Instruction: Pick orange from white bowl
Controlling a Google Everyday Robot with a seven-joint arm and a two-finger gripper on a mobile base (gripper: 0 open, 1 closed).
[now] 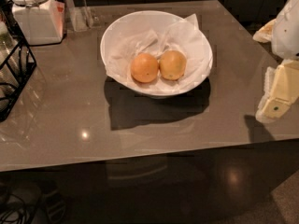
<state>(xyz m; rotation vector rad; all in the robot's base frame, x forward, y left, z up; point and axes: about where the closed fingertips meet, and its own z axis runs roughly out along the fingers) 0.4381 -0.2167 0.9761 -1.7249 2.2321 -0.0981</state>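
The white bowl (122, 31) stands at the back middle of the grey-brown table, lined with crumpled white paper. Two round fruits lie side by side in it. The orange (173, 65) is the right one, paler yellowish-orange with a faint dark blotch. The left fruit (144, 67) is a brighter, deeper orange and touches it. My gripper (273, 105), cream-coloured on a white arm, hangs at the right edge of the view. It is above the table's right side, well to the right of the bowl and a little nearer than it, holding nothing that I can see.
A white lidded jar (36, 14) stands at the back left. A black wire rack (14, 69) runs along the left edge. A clear stand (82, 14) is behind the bowl at its left. The table's front edge (140, 158) drops to a dark floor.
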